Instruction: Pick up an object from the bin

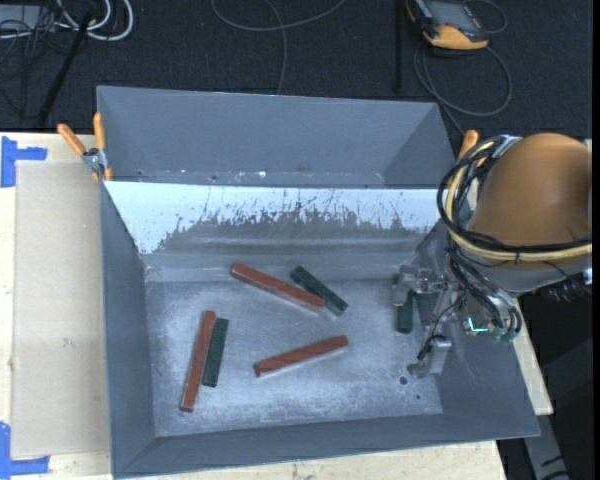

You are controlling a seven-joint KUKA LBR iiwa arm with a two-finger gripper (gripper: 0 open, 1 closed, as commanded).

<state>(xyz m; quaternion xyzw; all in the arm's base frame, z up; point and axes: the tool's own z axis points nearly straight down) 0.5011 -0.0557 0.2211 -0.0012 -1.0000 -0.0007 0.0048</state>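
My gripper (413,342) hangs low at the right end of the bin, close to the right wall. Its two fingers stand apart, open, with a dark green bar between them. A red-brown bar (301,356) lies flat on the floor to the gripper's left, well apart from it. Farther back lies a short dark green bar (319,290), its right end close to a longer red-brown bar (276,286).
At the bin's left a red-brown bar (196,361) and a dark green bar (215,351) lie side by side. The arm with its orange cover and cables leans over the right rim. Bare floor lies between the gripper and the other bars.
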